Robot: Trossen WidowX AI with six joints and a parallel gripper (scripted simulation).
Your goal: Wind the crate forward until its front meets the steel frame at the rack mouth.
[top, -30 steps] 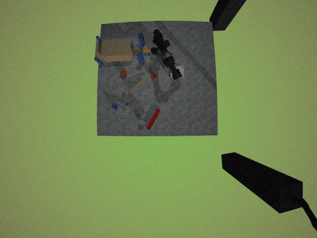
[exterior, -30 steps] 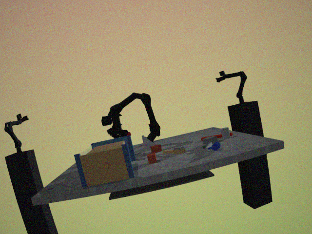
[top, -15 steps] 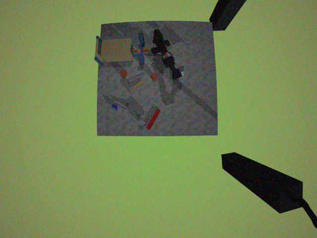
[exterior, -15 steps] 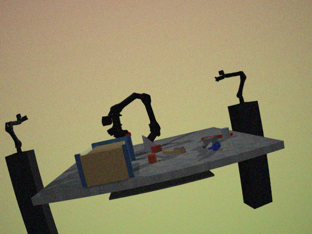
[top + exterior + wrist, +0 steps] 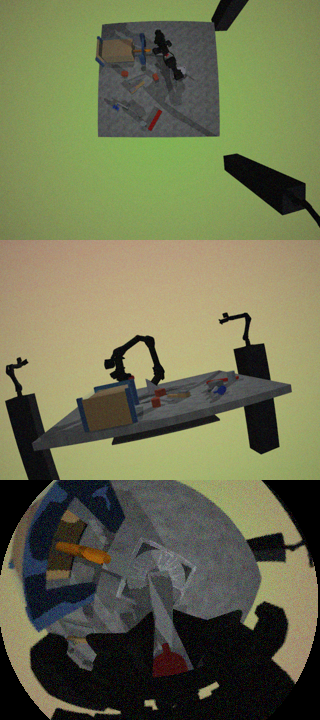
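The tan crate (image 5: 116, 50) (image 5: 107, 407) sits flat inside the blue-framed cubby (image 5: 142, 55) (image 5: 130, 395) at the bench's far left corner. An orange strap (image 5: 141, 50) (image 5: 83, 552) runs from it through the frame's mouth to the grey winch (image 5: 160, 570). The handle's grey arm stands in the winch, and its red knob (image 5: 167, 666) (image 5: 167, 55) (image 5: 131, 377) shows at its outer end. My gripper (image 5: 167, 643) (image 5: 165, 52) (image 5: 121, 374) is right beside the frame and is open. The winch body is hidden behind the cubby in the exterior view.
Two orange blocks (image 5: 124, 73) (image 5: 155, 76) (image 5: 155, 402), a yellow bar (image 5: 136, 87), a blue-knobbed tool (image 5: 115, 107) (image 5: 221, 389) and a red bar (image 5: 155, 120) lie on the grey bench (image 5: 196, 77). The arm's base (image 5: 178, 73) stands mid-bench. Black camera posts (image 5: 258, 395) flank the bench.
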